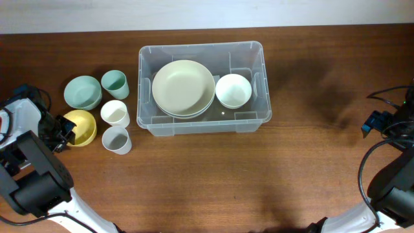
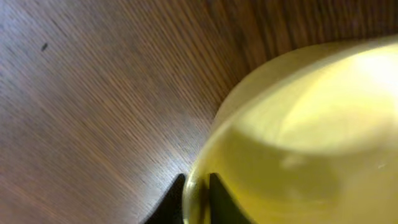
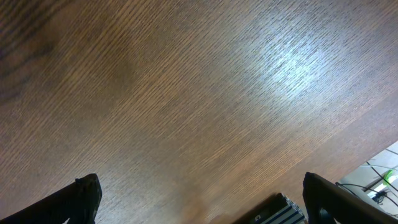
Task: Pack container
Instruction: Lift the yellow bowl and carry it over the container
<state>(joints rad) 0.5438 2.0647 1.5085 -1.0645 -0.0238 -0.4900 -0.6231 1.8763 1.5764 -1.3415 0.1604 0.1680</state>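
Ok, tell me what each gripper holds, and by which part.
The left gripper pinches the yellow bowl by its rim, one finger inside, one outside. The right gripper is open, holding nothing.

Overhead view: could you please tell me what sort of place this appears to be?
Probably a robotics test bench, not a kitchen: a black left robot arm and right robot arm at a brown wooden table, loose cables at its right edge, and a large clear plastic container holding pale plates.
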